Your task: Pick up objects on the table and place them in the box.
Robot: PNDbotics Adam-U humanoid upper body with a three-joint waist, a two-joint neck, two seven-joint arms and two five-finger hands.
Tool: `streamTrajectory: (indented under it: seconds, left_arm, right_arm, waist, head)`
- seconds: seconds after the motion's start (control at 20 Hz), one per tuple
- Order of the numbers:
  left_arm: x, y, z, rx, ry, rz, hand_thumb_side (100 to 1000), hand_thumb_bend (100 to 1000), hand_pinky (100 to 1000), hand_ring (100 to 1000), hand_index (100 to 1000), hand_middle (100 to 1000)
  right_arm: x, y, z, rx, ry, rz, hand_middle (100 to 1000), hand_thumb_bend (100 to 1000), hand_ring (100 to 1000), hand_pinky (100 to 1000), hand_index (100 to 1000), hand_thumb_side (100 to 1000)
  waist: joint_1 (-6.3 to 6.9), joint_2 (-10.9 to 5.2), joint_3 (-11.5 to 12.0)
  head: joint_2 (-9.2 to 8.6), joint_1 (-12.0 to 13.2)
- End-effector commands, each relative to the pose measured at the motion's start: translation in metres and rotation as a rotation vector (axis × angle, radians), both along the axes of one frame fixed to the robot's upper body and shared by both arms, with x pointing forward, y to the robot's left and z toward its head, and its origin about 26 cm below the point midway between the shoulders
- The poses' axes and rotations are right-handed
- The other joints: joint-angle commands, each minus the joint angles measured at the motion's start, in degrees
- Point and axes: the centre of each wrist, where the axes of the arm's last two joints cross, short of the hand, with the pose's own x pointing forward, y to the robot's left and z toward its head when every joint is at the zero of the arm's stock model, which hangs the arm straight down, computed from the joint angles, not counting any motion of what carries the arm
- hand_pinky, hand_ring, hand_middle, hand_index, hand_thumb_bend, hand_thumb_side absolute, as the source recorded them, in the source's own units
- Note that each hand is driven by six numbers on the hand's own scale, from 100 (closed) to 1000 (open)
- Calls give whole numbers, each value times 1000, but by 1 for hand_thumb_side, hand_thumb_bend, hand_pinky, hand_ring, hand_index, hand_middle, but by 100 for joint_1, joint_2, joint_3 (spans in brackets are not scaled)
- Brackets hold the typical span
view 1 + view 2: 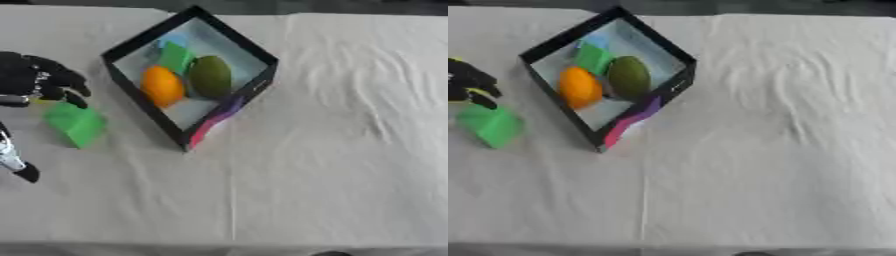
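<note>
- My left hand [39,80] comes in from the left edge of the left eye view, black, with its fingers [77,89] curled downward over the table [332,150].
- The green block [76,123] lies on the white cloth just below and slightly right of that hand; the fingertips sit at its upper edge, and I cannot tell whether they touch it.
- I see nothing held inside the curled fingers; the block rests flat on the table, not lifted.
- A small yellow patch shows between the hand and the block's top edge; I cannot make out what it is.
- Lower on the left edge a silver and black part [17,162] of the arm pokes in, apart from the block.
- The box [254,50] stands to the right of the block, near it but not touching, turned so that one corner points toward me. Its walls are dark, with a pink and purple patch on the near corner.
- Inside the box I see an orange fruit [163,86] on the left, a dark green fruit [211,76] just to the right of it, a green piece [175,56] behind them, and something light blue [174,39] at the far corner.
- My right hand shows in neither view.
</note>
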Motion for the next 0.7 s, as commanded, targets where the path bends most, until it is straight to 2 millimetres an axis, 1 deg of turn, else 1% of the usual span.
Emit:
streamTrajectory:
  seconds: [0.05,0.15,0.2,0.25,0.35,0.6,0.7]
  left_arm:
    - [3,8,4,214,42,-74,586,863,925,950,880,852]
    - [6,14,0,186,31,-66,583,865,925,945,880,849]
    - [8,18,-3,167,31,-60,573,849,925,943,880,848]
    - [9,21,-6,150,33,-55,543,804,924,938,882,846]
    - [12,27,-10,107,40,-45,536,790,924,936,883,848]
    - [14,31,-8,43,37,-46,519,765,926,934,887,851]
    - [14,31,-5,13,32,-51,502,735,925,931,884,848]
  right_arm:
    - [-2,-5,11,-30,-16,-14,693,100,717,1000,888,658]
    - [-2,-5,10,-31,-14,-14,693,100,716,1000,888,659]
    - [-2,-5,10,-31,-13,-15,693,100,716,1000,888,659]
    - [-2,-6,10,-31,-12,-15,692,100,716,1000,888,661]
    - [-2,-6,9,-33,-9,-17,692,100,716,1000,888,662]
    - [-1,-6,7,-35,-3,-17,689,100,712,1000,885,666]
    - [-1,-6,7,-37,-1,-16,688,100,712,1000,885,667]
  waist:
    - [78,-141,-3]
    - [74,-135,0]
    - [73,-132,2]
    - [72,-130,4]
    - [69,-125,7]
    - [64,-111,16]
    - [62,-105,17]
  head:
    - [-66,31]
    - [-65,35]
    - [-65,38]
    - [-65,39]
    - [-65,35]
    - [-68,35]
    - [-65,30]
